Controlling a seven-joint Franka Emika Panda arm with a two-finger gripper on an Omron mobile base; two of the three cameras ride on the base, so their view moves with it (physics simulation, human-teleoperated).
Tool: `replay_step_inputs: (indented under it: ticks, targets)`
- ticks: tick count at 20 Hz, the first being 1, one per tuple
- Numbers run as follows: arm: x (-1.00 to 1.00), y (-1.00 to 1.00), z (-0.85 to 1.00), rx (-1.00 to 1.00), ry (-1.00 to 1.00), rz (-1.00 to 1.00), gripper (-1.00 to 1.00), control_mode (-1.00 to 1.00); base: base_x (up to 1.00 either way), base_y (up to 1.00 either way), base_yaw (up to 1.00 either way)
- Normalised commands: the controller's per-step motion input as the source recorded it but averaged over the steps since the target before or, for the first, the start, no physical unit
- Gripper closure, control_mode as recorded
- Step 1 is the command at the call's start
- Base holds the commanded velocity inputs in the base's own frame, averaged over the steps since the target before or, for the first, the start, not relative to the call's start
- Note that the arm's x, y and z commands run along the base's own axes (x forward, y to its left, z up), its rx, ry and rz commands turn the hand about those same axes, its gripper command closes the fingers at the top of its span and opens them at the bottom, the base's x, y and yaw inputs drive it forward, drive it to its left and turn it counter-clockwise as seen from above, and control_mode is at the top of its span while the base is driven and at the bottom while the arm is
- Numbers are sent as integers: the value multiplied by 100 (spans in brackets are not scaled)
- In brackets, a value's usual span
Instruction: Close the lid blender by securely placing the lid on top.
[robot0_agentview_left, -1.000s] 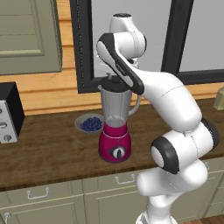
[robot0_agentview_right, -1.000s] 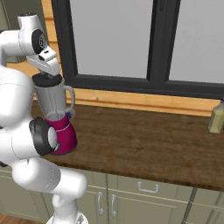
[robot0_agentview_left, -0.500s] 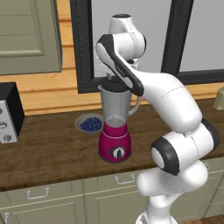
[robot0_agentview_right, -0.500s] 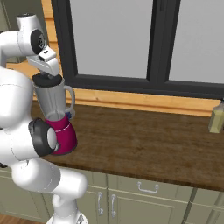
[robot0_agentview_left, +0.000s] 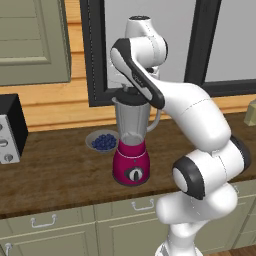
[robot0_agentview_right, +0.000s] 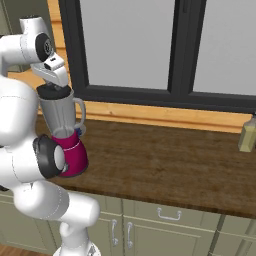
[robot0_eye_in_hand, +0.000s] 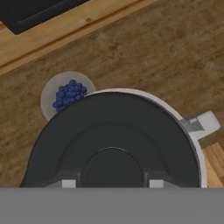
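The claw (robot0_agentview_right: 56, 86) hung directly over the blender (robot0_agentview_left: 132, 145), its fingertips at either side of the knob of the dark lid (robot0_eye_in_hand: 113, 144); whether they gripped it could not be told. The lid sat on the jar's mouth just beneath the claw. Beyond the claw, a bowl of blueberries (robot0_eye_in_hand: 65, 94) rested on the counter (robot0_agentview_right: 165, 160).

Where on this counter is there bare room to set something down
Widest bare stretch: wooden counter between the blender and the bottle at the far right. Crowded: around the blueberry bowl, between the blender and the toaster.
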Motion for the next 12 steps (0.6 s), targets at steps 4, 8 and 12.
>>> replay_step_inputs:
  ticks: [4,8,12]
  targets:
    - [-7,0,0,-4,17,0,100,-100,0,0,0]
    - [0,1,0,-9,22,0,100,-100,0,0,0]
    - [0,0,0,-11,21,0,100,-100,0,0,0]
